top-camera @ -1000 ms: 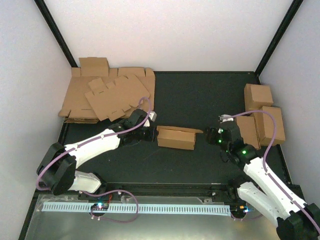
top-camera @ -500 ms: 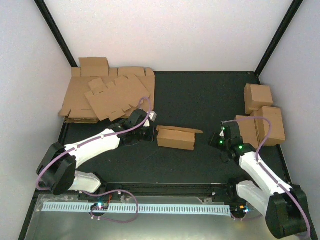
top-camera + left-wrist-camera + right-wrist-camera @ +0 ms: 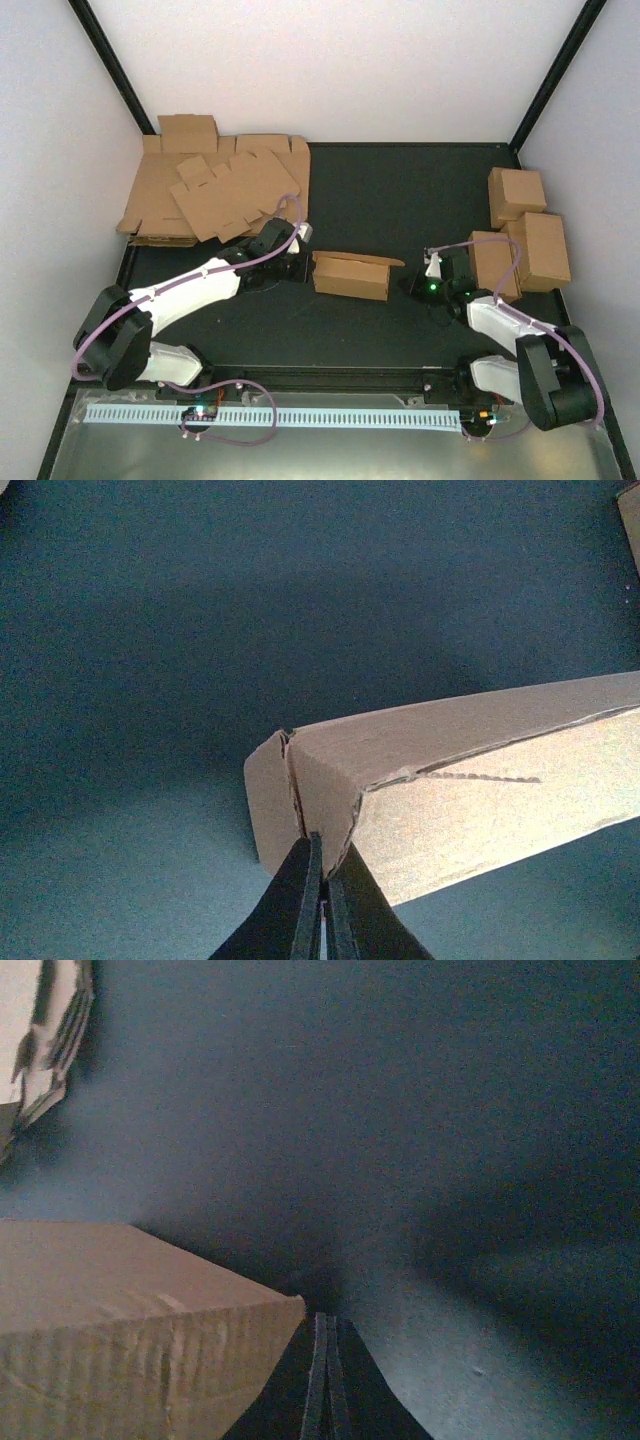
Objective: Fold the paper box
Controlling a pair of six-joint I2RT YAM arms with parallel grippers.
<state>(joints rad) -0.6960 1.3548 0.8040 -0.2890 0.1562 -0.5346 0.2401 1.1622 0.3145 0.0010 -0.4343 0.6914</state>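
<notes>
The paper box (image 3: 352,275) lies oblong on the dark mat, its lid flap slightly raised along the top. My left gripper (image 3: 306,266) is shut, its tips pressed against the box's left end. The left wrist view shows those tips (image 3: 320,855) at the seam of the end flap of the box (image 3: 470,780), with nothing clearly between them. My right gripper (image 3: 410,286) is shut and empty, low by the box's right end. In the right wrist view it (image 3: 325,1332) sits just beside the box's corner (image 3: 130,1330), not touching.
A heap of flat cardboard blanks (image 3: 215,190) fills the back left corner; its edge (image 3: 40,1040) shows in the right wrist view. Several folded boxes (image 3: 525,235) stand by the right wall. White walls enclose the mat (image 3: 400,200).
The right gripper has shut from open, and the right arm has dropped low and swung left toward the box's right end. The left arm and the box have not moved.
</notes>
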